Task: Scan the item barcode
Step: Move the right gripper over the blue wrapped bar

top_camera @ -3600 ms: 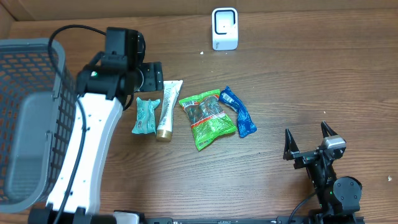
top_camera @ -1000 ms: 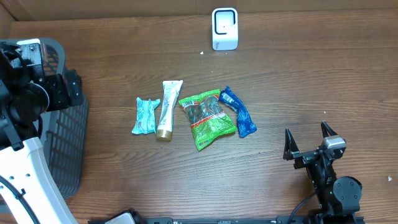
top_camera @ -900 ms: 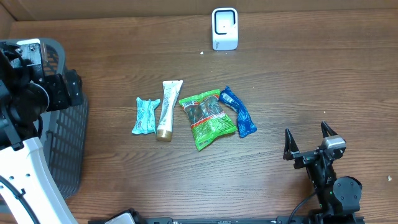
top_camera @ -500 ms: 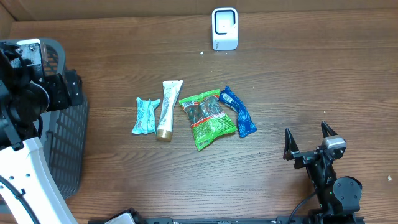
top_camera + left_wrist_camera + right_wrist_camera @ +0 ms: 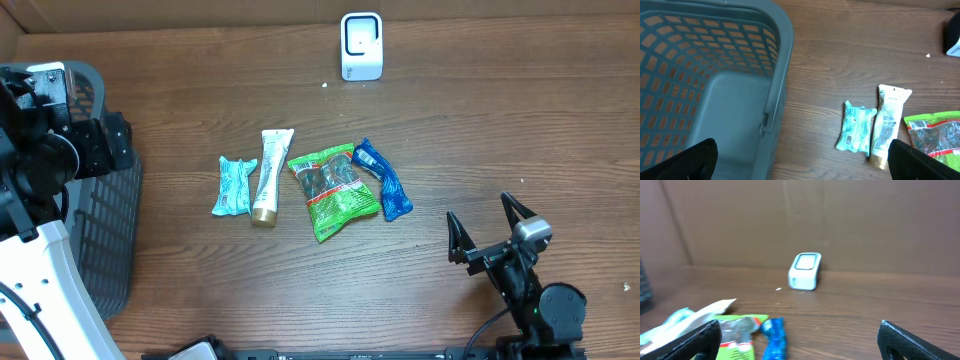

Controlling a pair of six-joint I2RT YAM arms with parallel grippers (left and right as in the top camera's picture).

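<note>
Four items lie in a row mid-table: a teal packet [image 5: 233,187], a white tube [image 5: 270,176], a green snack bag [image 5: 333,192] and a blue packet [image 5: 383,180]. The white scanner [image 5: 361,46] stands at the far edge. My left gripper [image 5: 802,162] is open and empty above the basket's rim, with the teal packet [image 5: 856,133] and the tube [image 5: 888,122] to its right. My right gripper [image 5: 481,222] is open and empty near the front right. It faces the scanner [image 5: 804,271], with the blue packet [image 5: 774,339] low on its left. No barcode is clear.
A grey mesh basket [image 5: 100,240] stands at the left edge under my left arm; it fills the left part of the left wrist view. A cardboard wall rises behind the scanner. Bare wood lies between the items and my right gripper.
My right gripper has shifted a little to the left and turned toward the items. Earlier, the left arm swung from over the items to the basket and has stayed there.
</note>
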